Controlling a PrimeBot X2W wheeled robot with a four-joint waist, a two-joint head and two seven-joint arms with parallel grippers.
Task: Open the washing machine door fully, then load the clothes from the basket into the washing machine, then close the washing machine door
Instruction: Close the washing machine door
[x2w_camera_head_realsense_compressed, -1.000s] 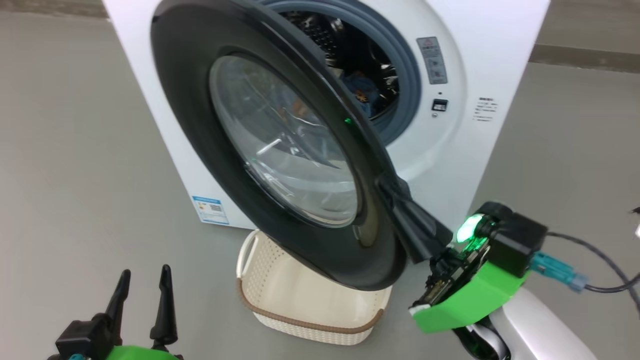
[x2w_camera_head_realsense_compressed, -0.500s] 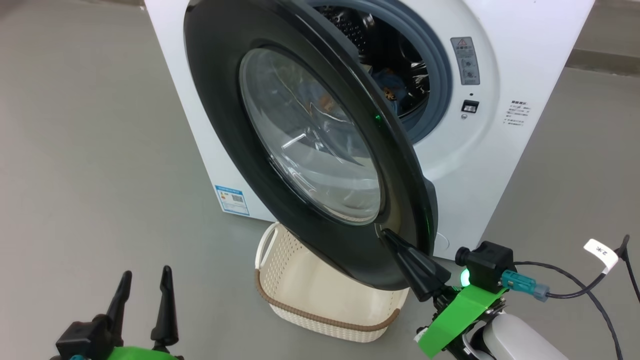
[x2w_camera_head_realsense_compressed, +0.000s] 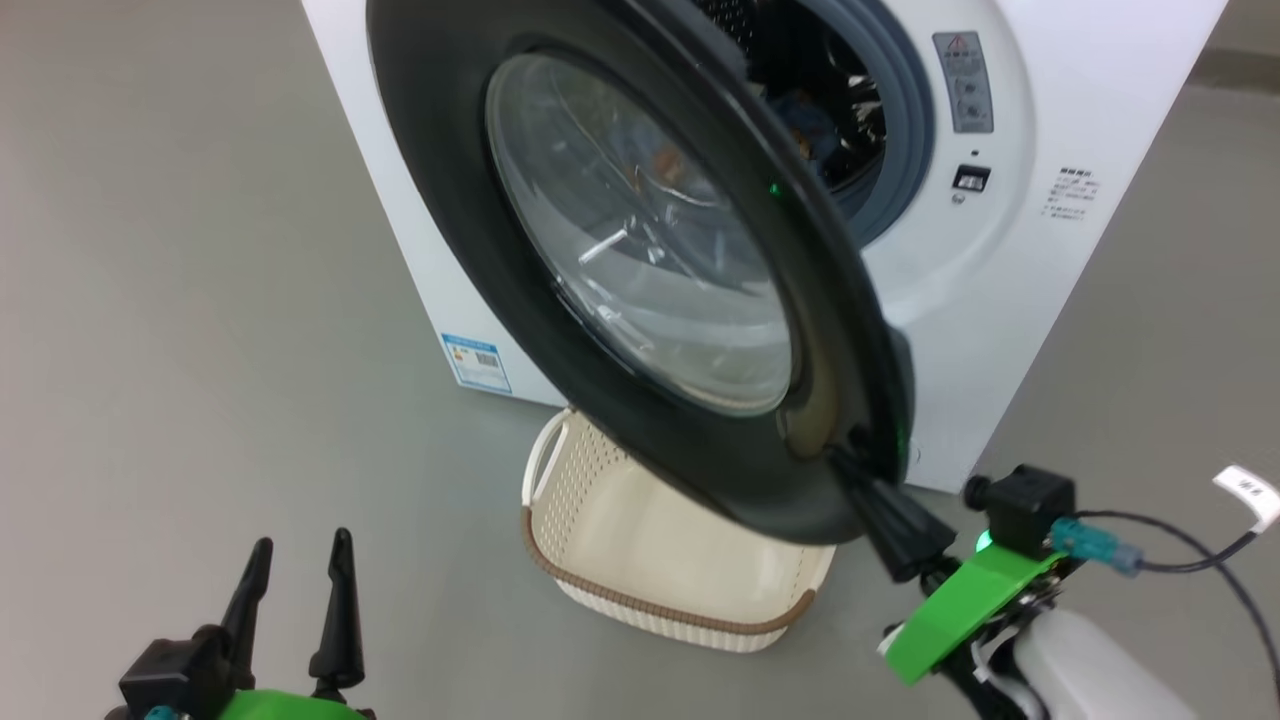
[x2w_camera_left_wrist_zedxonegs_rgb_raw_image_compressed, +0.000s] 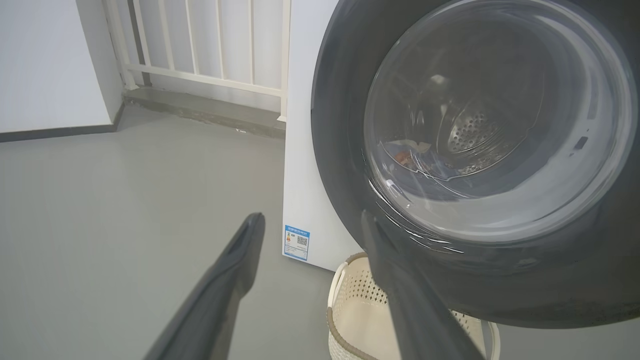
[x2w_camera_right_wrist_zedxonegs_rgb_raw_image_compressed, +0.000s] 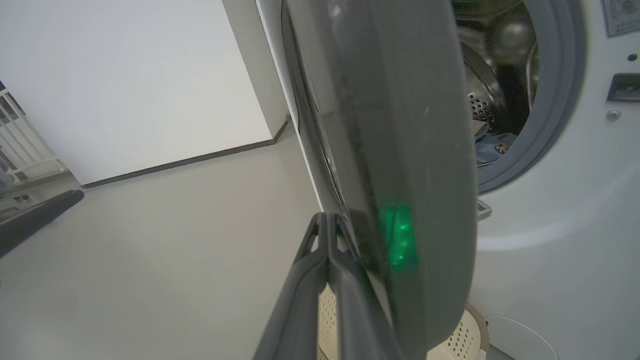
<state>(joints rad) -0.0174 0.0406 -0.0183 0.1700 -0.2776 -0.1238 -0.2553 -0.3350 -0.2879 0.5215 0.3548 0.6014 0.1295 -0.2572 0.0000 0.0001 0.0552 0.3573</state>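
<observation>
Touching the glossy black rim of the washing machine door with clenched fingers, the right gripper is hovering above smooth grey floor; the left gripper is hanging released, the perforated cream basket sitting between them.

The black-rimmed washing machine door, its clear glass bowl bulging, stands part-open before the white washing machine, light-blue clothes lie inside the steel drum, and the cream basket sits on the floor beneath the door's lower edge.
</observation>
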